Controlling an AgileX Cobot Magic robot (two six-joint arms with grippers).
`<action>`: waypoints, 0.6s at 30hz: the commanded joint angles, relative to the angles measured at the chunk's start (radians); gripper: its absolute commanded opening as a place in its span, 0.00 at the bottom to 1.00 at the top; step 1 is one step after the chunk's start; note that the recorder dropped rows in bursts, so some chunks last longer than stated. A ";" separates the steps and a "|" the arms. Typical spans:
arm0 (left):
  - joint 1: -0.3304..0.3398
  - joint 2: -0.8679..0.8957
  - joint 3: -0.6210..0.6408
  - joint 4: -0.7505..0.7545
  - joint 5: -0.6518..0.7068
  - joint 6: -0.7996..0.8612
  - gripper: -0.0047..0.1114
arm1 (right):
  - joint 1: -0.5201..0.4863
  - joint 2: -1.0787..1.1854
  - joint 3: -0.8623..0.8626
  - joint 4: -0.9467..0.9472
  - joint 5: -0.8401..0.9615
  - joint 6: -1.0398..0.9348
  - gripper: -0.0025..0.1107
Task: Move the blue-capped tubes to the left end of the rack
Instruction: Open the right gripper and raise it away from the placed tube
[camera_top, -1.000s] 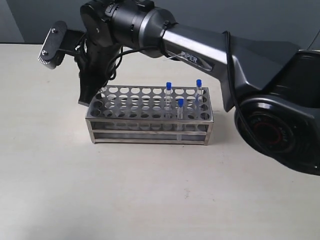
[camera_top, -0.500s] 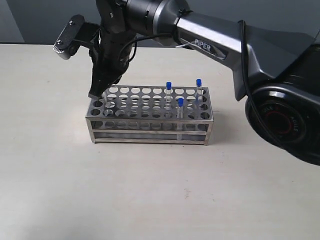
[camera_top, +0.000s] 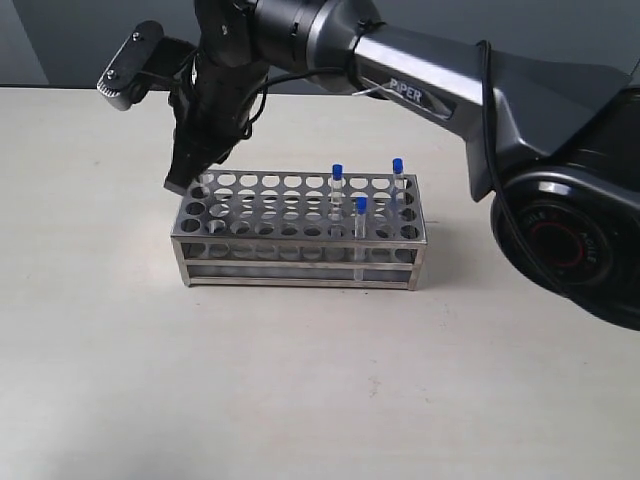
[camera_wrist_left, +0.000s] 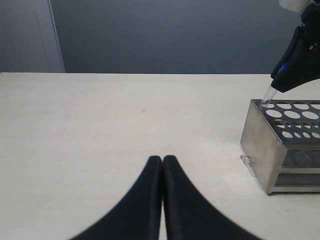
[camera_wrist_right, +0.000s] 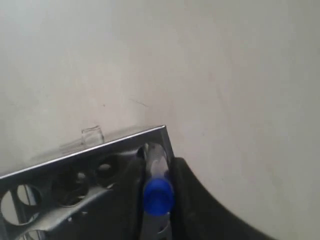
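The silvery rack (camera_top: 300, 236) stands mid-table. Three blue-capped tubes (camera_top: 338, 173) (camera_top: 397, 167) (camera_top: 361, 206) stand upright in holes near its right end. My right gripper (camera_top: 183, 183) reaches across to the rack's left end and is shut on a fourth blue-capped tube (camera_wrist_right: 159, 196), which is tilted. In the left wrist view, this tube's clear lower end (camera_wrist_left: 268, 95) meets the corner hole of the rack (camera_wrist_left: 280, 145) under the right gripper (camera_wrist_left: 281, 81). The right wrist view has the right gripper (camera_wrist_right: 157, 167) over the rack's corner (camera_wrist_right: 161, 131). My left gripper (camera_wrist_left: 162, 160) is shut and empty, low over the table, left of the rack.
The right arm's black body (camera_top: 420, 90) spans above the rack's back side from the right. Its base (camera_top: 570, 240) sits at the right edge. A pale tabletop (camera_top: 300, 380) surrounds the rack, and a dark wall runs behind.
The right wrist has swung more upright over the rack's left end, then shifted slightly left and up with the tube. The three standing tubes and the left gripper have not moved.
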 joint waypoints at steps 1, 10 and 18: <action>-0.006 -0.004 -0.003 0.000 -0.008 -0.001 0.05 | -0.011 -0.012 0.005 0.011 -0.052 0.007 0.01; -0.006 -0.004 -0.003 0.000 -0.008 -0.001 0.05 | -0.011 -0.016 0.005 -0.027 -0.060 0.157 0.01; -0.006 -0.004 -0.003 0.000 -0.008 -0.001 0.05 | -0.011 -0.016 0.005 -0.014 -0.144 0.195 0.01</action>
